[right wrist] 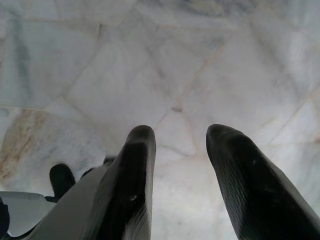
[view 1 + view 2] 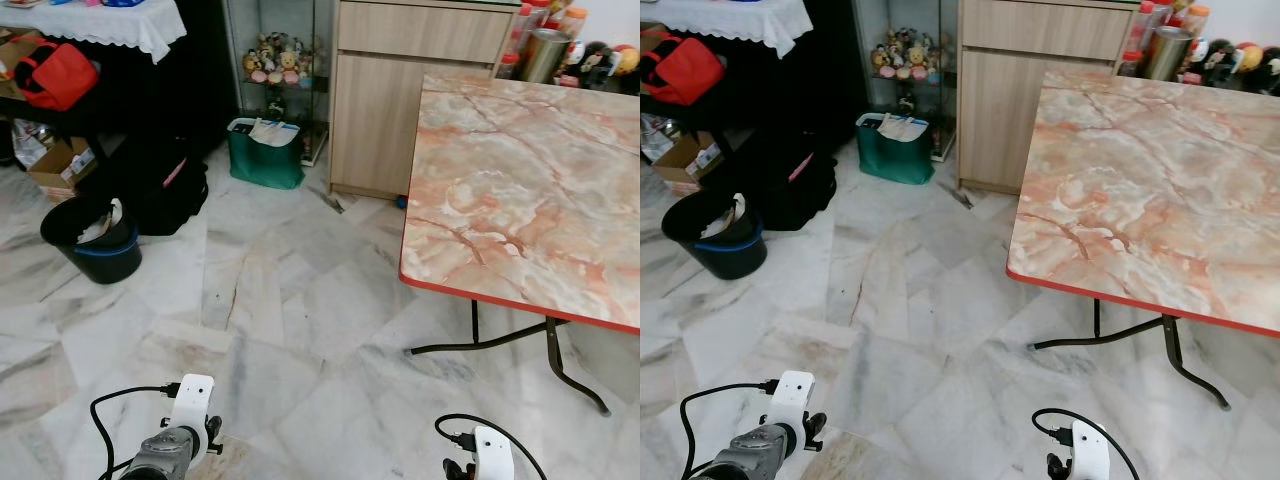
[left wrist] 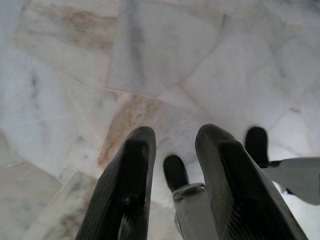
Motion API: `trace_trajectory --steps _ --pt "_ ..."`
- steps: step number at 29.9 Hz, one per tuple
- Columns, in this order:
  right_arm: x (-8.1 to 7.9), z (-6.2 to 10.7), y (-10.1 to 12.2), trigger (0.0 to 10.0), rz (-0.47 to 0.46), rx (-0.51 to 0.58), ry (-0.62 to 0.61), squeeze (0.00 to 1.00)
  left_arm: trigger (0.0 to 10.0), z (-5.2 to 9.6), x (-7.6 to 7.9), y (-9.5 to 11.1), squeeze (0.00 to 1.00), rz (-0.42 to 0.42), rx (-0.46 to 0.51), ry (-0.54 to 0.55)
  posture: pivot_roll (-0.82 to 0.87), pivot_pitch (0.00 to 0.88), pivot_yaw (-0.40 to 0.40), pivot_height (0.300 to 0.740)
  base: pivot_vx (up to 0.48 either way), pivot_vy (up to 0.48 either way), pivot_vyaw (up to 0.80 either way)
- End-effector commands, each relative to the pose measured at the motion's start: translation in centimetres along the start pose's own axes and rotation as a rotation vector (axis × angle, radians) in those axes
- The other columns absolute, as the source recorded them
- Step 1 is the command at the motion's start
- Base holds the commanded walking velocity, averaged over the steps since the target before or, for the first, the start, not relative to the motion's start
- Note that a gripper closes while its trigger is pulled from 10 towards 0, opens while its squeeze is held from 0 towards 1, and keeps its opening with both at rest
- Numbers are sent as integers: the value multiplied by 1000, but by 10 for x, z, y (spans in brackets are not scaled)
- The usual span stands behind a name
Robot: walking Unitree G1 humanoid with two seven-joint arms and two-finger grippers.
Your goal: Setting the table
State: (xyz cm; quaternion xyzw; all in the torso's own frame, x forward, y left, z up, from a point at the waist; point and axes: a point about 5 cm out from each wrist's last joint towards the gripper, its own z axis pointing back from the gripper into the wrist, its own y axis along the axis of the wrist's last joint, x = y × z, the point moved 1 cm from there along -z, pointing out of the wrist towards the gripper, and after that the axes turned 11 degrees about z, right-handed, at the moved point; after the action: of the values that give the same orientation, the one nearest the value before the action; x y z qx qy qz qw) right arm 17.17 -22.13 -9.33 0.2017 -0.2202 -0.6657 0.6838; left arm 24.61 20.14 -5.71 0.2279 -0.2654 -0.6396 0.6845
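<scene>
At 2 o'clock from the robot stands the worktop (image 2: 520,190), marble-patterned with a red rim, bare of any tableware. Both arms hang low over the floor (image 2: 290,320): left claw (image 3: 175,165) spread, holding nothing; right claw (image 1: 177,165) spread too. Cabinet (image 2: 410,90) sits at 12, bucket (image 2: 92,238) at 10. Likely step: fetch dishes first. Keep the arms tucked and steer wide of the worktop's leg (image 2: 570,375).

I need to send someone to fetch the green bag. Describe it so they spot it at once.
Find the light wooden cabinet behind the marble-patterned table. Left of the cabinet stands a glass shelf unit of small toy figures; the green bag sits on the floor at its foot. It is teal green with white things poking from its open top, unlike the black bucket and black bag farther left.
</scene>
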Motion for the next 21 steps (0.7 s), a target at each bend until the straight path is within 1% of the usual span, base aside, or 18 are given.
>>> trace_trajectory --steps 1,12,16,18,20,21 --pt "1 1 -4 10000 -21 -5 -6 0 10000 1 -2 -7 0 -12 -31 3 34 88 -23 740 0 -262 0" --pt "2 1 -3 10000 -24 -6 -13 0 10000 1 -1 -6 0 -18 -29 -5 27 83 -23 740 0 -240 0" --pt "2 1 -4 10000 -26 -7 -12 0 10000 1 -1 -7 0 -23 -32 -8 25 74 -24 740 0 0 0" --pt "2 1 -5 10000 -30 -12 -9 0 10000 1 -1 -7 0 -26 -33 -9 25 74 -24 740 0 -266 -788" --pt "1 1 -5 10000 -32 -12 -9 0 10000 1 -1 -7 0 -27 -35 -9 23 69 -23 740 0 0 -788" --pt "2 1 -5 10000 -26 -7 -11 0 10000 1 -1 -8 0 -28 -36 -10 24 68 -23 740 0 -266 0"
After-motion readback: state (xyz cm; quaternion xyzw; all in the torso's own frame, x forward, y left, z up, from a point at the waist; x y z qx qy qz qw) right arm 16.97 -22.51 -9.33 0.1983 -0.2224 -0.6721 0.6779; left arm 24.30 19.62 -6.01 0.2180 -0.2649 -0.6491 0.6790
